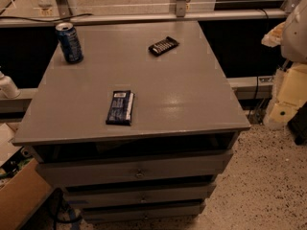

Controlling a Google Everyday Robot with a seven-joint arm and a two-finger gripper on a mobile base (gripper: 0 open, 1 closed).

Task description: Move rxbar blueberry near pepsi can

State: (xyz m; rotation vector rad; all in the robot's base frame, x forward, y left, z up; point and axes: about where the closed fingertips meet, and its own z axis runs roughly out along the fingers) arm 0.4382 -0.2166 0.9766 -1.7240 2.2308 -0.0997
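The rxbar blueberry is a flat dark navy wrapper with a small white label at its far end. It lies on the grey cabinet top, near the front and left of centre. The pepsi can stands upright at the far left corner. My gripper shows as a pale cream shape at the right edge of the view. It hangs off the cabinet's right side, far from both the bar and the can, and holds nothing that I can see.
A black bar wrapper with pale lettering lies at the far centre-right of the top. A metal rail runs behind the cabinet. A cardboard box sits on the floor at lower left. Drawers are below.
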